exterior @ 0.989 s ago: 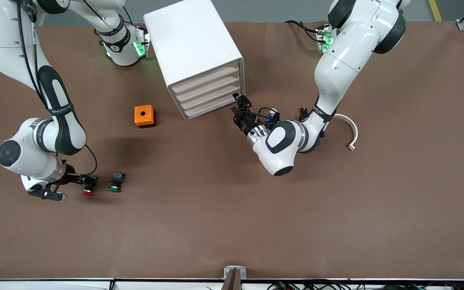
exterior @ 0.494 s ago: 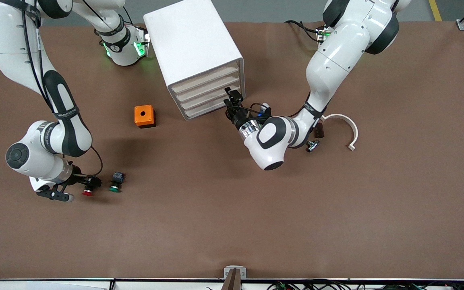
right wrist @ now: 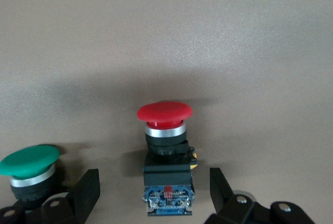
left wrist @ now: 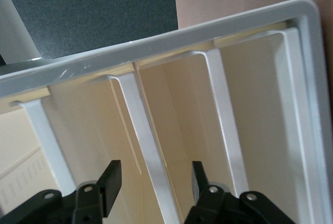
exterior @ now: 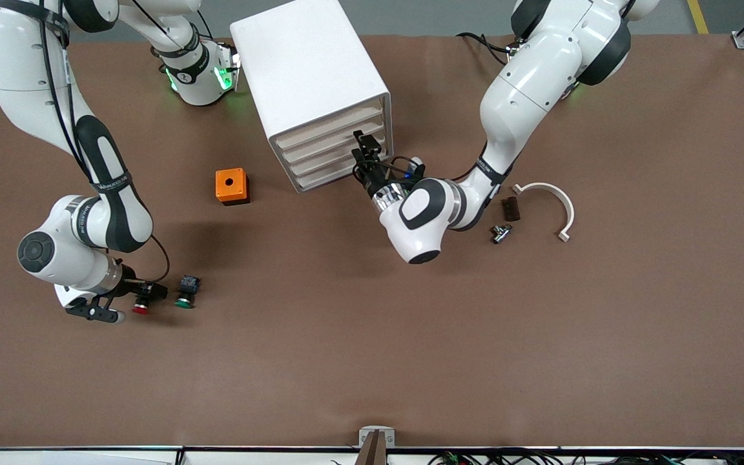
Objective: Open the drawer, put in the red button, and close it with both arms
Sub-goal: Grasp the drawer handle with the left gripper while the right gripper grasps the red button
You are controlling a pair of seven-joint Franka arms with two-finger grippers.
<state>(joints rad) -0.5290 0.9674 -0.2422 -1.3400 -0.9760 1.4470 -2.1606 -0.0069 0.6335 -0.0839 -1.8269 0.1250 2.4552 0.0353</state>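
Observation:
The white cabinet (exterior: 310,71) has four cream-fronted drawers (exterior: 333,152), all shut. My left gripper (exterior: 363,150) is open right at the drawer fronts, at their end toward the left arm. In the left wrist view the gripper (left wrist: 154,182) has a white ridge of a drawer front (left wrist: 148,141) between its fingers, not touching them. The red button (exterior: 141,309) lies on the table near the right arm's end. My right gripper (exterior: 146,295) is low over it. In the right wrist view the open gripper (right wrist: 155,193) straddles the button's black-and-blue body, the red cap (right wrist: 164,112) pointing away.
A green-capped button (exterior: 185,299) lies beside the red one and shows in the right wrist view (right wrist: 28,160). An orange box with a hole (exterior: 232,186) stands near the cabinet. A white curved piece (exterior: 551,197), a dark piece (exterior: 509,208) and a small metal part (exterior: 500,232) lie by the left arm.
My left gripper has moved in from beside the cabinet onto the drawer fronts. My right gripper has edged closer around the red button. The buttons have not moved.

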